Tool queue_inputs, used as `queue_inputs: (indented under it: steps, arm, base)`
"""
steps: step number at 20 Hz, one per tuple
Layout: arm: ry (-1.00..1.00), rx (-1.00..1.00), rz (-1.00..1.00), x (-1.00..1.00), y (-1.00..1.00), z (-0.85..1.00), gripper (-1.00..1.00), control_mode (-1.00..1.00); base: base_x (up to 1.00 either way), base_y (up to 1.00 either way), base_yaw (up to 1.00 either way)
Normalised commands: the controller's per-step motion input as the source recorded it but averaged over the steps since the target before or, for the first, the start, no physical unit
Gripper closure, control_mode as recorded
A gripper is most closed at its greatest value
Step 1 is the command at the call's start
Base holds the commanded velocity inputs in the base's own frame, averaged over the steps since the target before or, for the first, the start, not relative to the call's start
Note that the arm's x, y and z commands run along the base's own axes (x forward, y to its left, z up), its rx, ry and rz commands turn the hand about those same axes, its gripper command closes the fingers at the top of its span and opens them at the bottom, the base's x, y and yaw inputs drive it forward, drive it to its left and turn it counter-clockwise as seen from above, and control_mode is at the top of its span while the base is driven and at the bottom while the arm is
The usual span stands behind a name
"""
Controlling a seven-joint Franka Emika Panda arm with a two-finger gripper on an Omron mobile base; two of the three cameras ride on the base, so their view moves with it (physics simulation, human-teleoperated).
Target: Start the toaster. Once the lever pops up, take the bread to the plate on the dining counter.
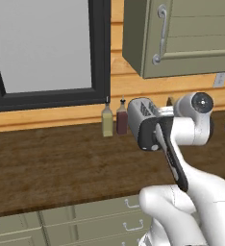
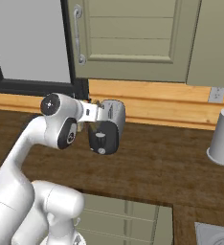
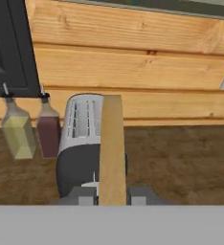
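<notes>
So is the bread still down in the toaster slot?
No: in the hand view the bread stands upright between the shut gripper's fingertips, in front of the toaster, not in its slots.

No text, label, brand, number or sign can be read anywhere in these views. The two bottles (image 3: pixel 18 131) beside the toaster (image 3: pixel 83 143) carry no labels, the toaster's black end face shows only a lever and an unmarked knob, and the cabinet doors (image 2: pixel 133 33) and the wall outlet (image 2: pixel 216 94) bear no lettering.
</notes>
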Motion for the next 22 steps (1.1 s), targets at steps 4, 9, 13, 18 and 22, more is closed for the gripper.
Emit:
queue_inputs:
  steps: [4, 9, 13, 18, 22]
  arm:
    - [0.05, 0.02, -0.14, -0.78, 0.00, 0.13, 1.00, -1.00]
    - [0.00, 0.03, -0.04, -0.46, 0.07, 0.00, 1.00, -1.00]
    - [-0.02, 0.00, 0.00, -0.30, 0.15, 0.00, 1.00, -1.00]
    - [0.00, 0.00, 0.00, 0.00, 0.00, 0.00, 1.00, 1.00]
    - [0.00, 0.00, 0.00, 0.00, 0.00, 0.00, 1.00, 1.00]
  base:
    - [0.00, 0.00, 0.00]
    - [0.00, 0.00, 0.00]
    - [0.00, 0.00, 0.00]
    - [-0.56, 0.11, 0.00]
    - [-0.50, 0.23, 0.09]
